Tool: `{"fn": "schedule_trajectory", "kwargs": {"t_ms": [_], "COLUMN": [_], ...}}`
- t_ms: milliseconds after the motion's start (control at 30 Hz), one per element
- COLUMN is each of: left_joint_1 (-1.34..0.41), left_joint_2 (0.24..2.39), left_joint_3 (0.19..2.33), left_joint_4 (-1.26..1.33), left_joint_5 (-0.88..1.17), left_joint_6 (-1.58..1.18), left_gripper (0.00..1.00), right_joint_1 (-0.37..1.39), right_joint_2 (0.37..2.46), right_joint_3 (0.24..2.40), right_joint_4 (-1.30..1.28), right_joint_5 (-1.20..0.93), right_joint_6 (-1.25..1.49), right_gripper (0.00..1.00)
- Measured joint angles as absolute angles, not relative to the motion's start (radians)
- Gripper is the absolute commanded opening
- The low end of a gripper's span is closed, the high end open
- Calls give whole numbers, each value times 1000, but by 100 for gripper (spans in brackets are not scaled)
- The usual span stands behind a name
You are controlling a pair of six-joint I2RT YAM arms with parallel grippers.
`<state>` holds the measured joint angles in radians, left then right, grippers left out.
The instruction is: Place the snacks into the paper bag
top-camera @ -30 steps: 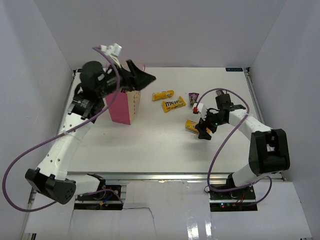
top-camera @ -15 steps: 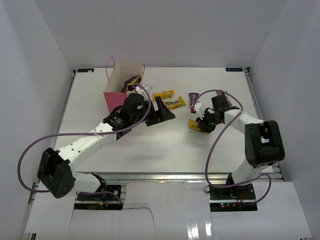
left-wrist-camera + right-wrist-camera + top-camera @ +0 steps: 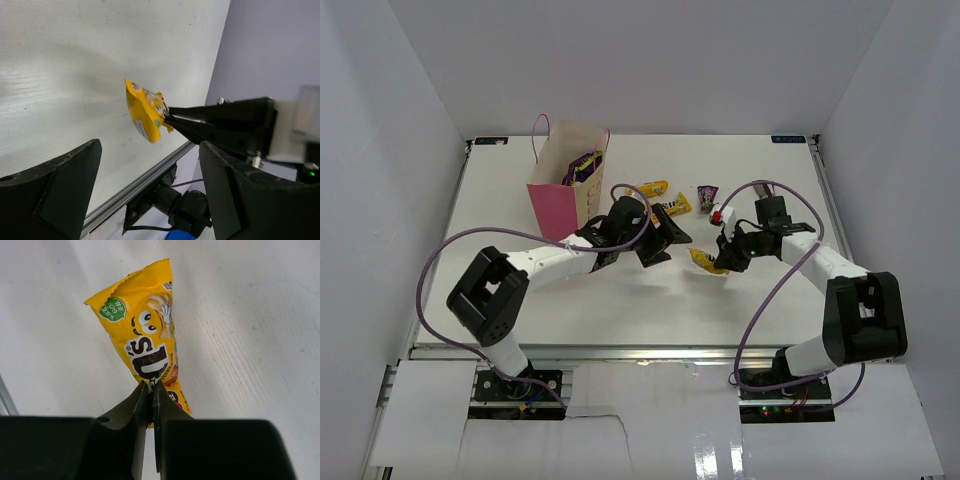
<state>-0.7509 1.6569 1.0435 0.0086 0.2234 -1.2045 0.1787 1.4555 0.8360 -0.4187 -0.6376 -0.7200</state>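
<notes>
Meanwhile, at about ten o'clock on the desk (image 3: 520, 300), the pink paper bag (image 3: 556, 206) stands upright with the purple chip bag (image 3: 582, 167) showing inside its mouth. The left arm, which a second ago was up over that bag, has swung down and across to the middle of the desk. Its left claw (image 3: 668, 240) is spread wide and holds nothing, pointing toward three o'clock.

Just beyond it, toward twelve o'clock, two yellow packets (image 3: 649, 187) lie loose, the nearer one partly hidden behind the claw. The tiny purple wrapper (image 3: 706, 193) rests at about one o'clock.

Farther right, at roughly four o'clock, the right claw (image 3: 151, 390) has snapped shut in the last second. It now pinches one end of a yellow candy packet (image 3: 150, 340), which seems to hang just clear of the desk. The left wrist view shows that packet directly ahead, between the open jaws.

The read for the task: the biggest snack is in, a second is in hand, and the two arms face each other over it — possibly a hand-off toward the bag. At least three small snacks are left on the desk.
</notes>
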Motion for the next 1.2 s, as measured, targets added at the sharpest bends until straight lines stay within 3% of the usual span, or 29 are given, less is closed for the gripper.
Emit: {"fn": "schedule_trajectory", "kwargs": {"t_ms": [200,267,300,333,500,600,667,767,867,1200], "left_joint_1": [-774,-781,-783,-785,-785,-782,-781,-780,-780,-749], "left_joint_2": [1760,1778,1787,1794,1805,1805,1803,1800,1791,1634], "left_joint_3": [1100,1119,1128,1136,1140,1139,1140,1166,1237,1657], "left_joint_4": [16,23,28,35,36,35,28,-25,-121,-456], "left_joint_5": [259,274,280,289,308,307,303,295,269,110], "left_joint_6": [-1258,-1266,-1270,-1274,-1287,-1285,-1271,-1228,-1137,-683], "left_gripper": [88,83,78,67,42,29,22,17,14,13], "right_joint_1": [185,194,200,205,209,208,208,209,204,16], "right_joint_2": [1401,1392,1388,1383,1375,1369,1364,1357,1338,1282], "right_joint_3": [836,836,836,836,838,845,850,867,903,1060], "right_joint_4": [-422,-422,-421,-419,-411,-410,-411,-424,-447,-538], "right_joint_5": [-747,-765,-772,-781,-794,-793,-791,-793,-796,-823], "right_joint_6": [-656,-630,-618,-603,-546,-525,-521,-516,-529,-619], "right_gripper": [10,10,10,10,13,20,33,53,68,72]}}
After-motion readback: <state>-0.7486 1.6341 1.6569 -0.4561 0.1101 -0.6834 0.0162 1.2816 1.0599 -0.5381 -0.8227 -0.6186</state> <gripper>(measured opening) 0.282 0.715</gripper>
